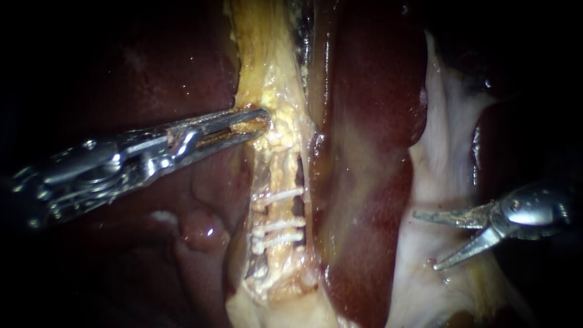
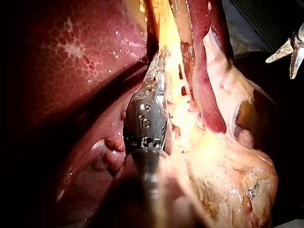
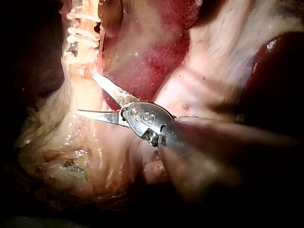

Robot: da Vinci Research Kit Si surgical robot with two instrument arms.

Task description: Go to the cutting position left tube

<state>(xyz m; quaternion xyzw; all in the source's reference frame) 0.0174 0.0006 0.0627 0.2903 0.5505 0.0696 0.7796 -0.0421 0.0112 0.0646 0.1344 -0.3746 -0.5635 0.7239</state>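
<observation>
A pale yellow tube [image 1: 276, 173] runs down the middle of the endoscope view and carries three white clips [image 1: 278, 226]. A narrow slit separates it from a thinner strand on its right. My left instrument [image 1: 250, 126] comes in from the left, its long jaws shut on yellow fatty tissue [image 1: 267, 91] just above the clips. The left wrist view shows the same grip [image 2: 159, 66]. My right instrument [image 1: 431, 241] has curved blades standing open over pale tissue [image 1: 443, 158], well right of the tube. In the right wrist view its open blades [image 3: 88, 95] lie below the clips [image 3: 83, 33].
Dark red liver [image 1: 364, 152] lies between the clipped tube and my right instrument. More liver [image 1: 152, 73] fills the left side behind my left shaft. Yellow fat [image 2: 228, 175] bulges beside my left instrument.
</observation>
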